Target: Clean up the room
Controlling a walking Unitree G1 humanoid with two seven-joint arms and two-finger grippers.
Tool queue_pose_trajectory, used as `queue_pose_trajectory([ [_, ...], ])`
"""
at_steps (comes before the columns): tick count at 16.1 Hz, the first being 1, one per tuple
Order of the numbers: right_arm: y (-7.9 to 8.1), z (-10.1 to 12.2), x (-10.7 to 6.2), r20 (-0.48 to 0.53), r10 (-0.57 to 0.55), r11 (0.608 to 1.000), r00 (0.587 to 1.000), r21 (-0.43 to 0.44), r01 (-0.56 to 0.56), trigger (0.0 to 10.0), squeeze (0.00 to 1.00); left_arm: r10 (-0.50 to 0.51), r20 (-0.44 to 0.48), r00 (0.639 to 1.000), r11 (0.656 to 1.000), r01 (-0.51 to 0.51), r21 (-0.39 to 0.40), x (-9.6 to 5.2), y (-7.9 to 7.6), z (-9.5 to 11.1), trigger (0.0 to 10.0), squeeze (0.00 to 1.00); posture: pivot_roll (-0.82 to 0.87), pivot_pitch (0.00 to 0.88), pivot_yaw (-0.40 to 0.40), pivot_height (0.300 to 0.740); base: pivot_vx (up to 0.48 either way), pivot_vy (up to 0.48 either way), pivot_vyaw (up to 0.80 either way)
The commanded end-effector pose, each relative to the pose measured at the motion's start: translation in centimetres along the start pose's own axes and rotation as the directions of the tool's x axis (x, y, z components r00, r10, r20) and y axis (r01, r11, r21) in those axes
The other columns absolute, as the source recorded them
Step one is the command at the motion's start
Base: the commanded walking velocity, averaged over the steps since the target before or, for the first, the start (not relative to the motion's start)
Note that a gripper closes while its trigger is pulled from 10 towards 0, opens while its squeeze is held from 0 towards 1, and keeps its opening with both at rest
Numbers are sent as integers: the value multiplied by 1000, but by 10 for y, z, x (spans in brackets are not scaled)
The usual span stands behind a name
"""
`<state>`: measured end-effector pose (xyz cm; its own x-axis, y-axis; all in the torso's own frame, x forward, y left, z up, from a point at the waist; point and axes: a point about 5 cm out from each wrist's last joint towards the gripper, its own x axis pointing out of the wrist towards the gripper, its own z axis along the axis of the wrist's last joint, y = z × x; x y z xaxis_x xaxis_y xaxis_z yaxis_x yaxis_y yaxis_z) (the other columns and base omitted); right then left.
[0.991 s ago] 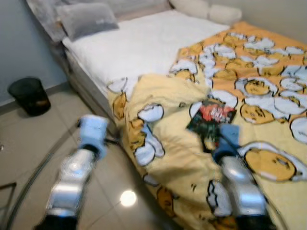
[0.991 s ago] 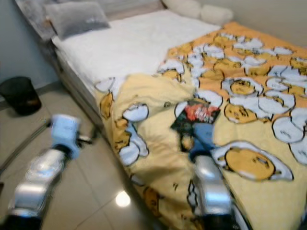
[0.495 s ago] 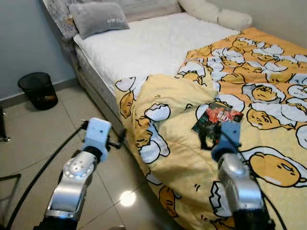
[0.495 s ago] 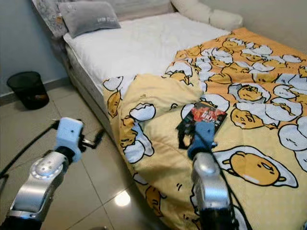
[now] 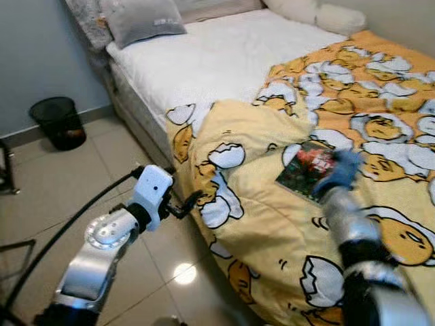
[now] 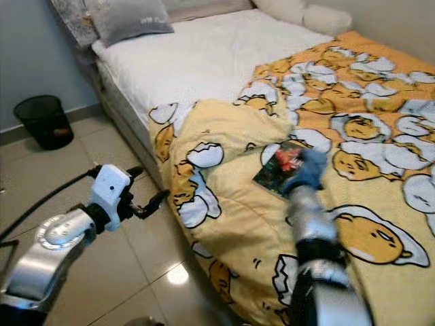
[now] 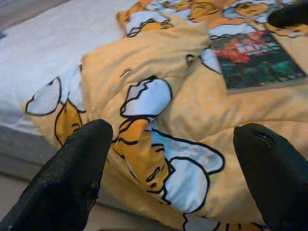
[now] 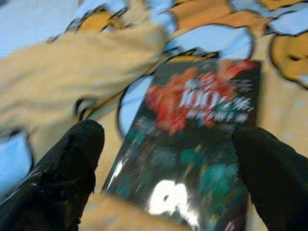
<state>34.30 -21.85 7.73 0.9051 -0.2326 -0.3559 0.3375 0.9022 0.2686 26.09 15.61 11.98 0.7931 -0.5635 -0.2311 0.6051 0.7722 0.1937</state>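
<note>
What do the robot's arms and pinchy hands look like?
Both arms are shiny silver metal tubes with round joints. Near each wrist sits a pale blue-white boxy block. The left gripper and the right gripper each have two long black fingers with rounded tips. A black cable runs along the left arm.

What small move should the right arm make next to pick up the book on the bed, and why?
Probably lower the right gripper a little further onto the book and close. The jaws stand open on either side of the book, which lies flat on the yellow blanket, so nothing is gripped yet. The left gripper hangs open beside the bed.
</note>
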Motion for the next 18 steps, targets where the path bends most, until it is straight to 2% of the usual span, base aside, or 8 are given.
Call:
queue_pose_trajectory([
  [1,-4,1,2,7,-23,999,1000,33,23,10000,0,-42,-6,999,999,42,-2,-2,-4,1,10000,0,142,0,15,740,0,0,0],
  [2,-14,6,5,24,-48,998,999,51,47,10000,0,-97,-17,995,995,98,17,-11,-6,6,10000,0,183,0,50,740,0,0,0],
  [3,-19,5,6,5,-48,992,999,115,47,10000,0,-122,-31,992,992,123,28,-20,-7,8,10000,0,196,0,67,740,0,0,0],
  [6,-31,-6,7,-40,-85,989,996,116,89,10000,0,-141,-69,988,990,142,17,-38,-9,8,10000,0,228,4,84,740,0,0,0],
  [7,-36,-13,6,-79,-53,977,995,204,68,10000,0,-160,-85,983,987,162,21,-44,-13,11,10000,0,253,26,85,740,0,0,0],
  [9,-40,-15,5,-84,-50,967,995,244,69,10000,0,-165,-87,982,985,168,26,-50,-14,14,10000,0,270,46,88,740,0,0,0],
  [15,-49,-6,6,-53,-58,970,997,231,69,10000,0,-173,-104,979,985,175,3,-63,-21,18,10000,0,282,93,87,740,0,0,0],
  [18,-61,-9,4,-83,-113,952,990,275,132,10000,0,-173,-123,977,985,174,-6,-66,-22,17,10000,0,292,113,85,740,0,0,0],
])
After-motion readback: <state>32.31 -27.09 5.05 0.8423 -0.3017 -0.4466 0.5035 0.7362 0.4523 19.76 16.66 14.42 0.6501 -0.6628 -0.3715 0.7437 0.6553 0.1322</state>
